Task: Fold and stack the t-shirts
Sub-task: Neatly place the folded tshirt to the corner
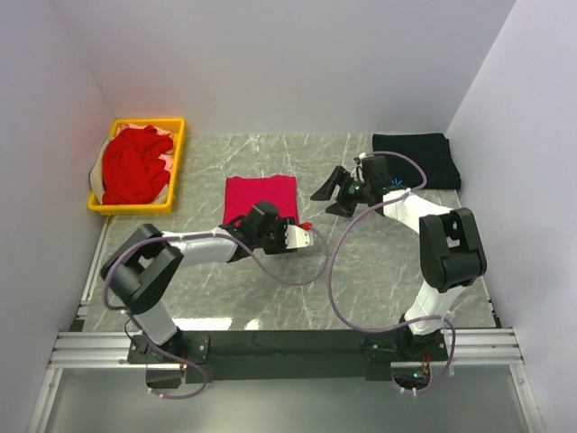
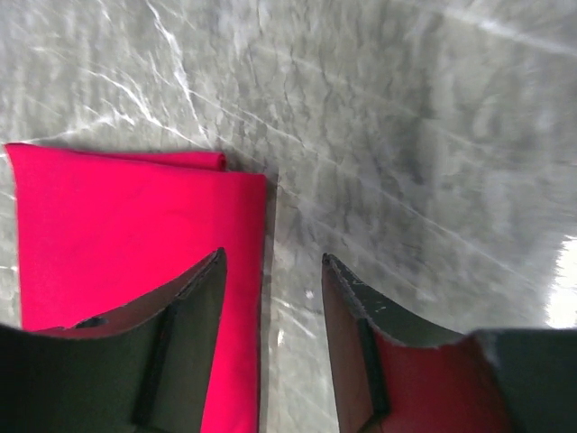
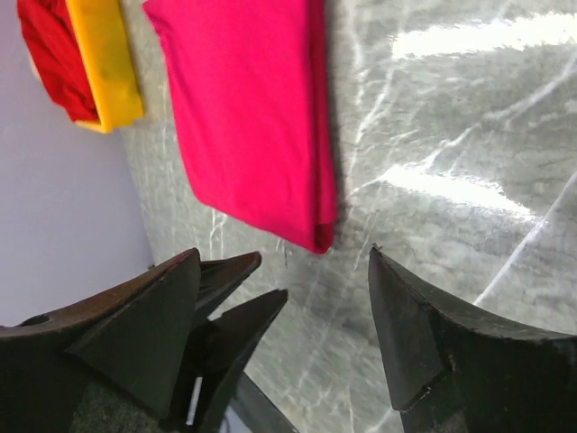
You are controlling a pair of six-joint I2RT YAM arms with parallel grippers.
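Observation:
A folded bright red t-shirt (image 1: 260, 195) lies flat on the marble table (image 1: 379, 271), left of centre. My left gripper (image 1: 304, 227) hovers at its near right corner. In the left wrist view this gripper (image 2: 273, 262) is open and empty, and the red t-shirt (image 2: 126, 225) has its right edge just inside the left finger. My right gripper (image 1: 332, 197) stands open to the right of the shirt, nothing in it. Seen from the right wrist, the gripper (image 3: 284, 266) faces the shirt's folded corner (image 3: 320, 236). A folded black t-shirt (image 1: 416, 159) rests at the back right.
A yellow plastic basket (image 1: 176, 167) at the back left holds crumpled red t-shirts (image 1: 133, 167); it also shows in the right wrist view (image 3: 104, 68). White walls close in the table on three sides. Purple cables (image 1: 338, 271) loop over the table's middle.

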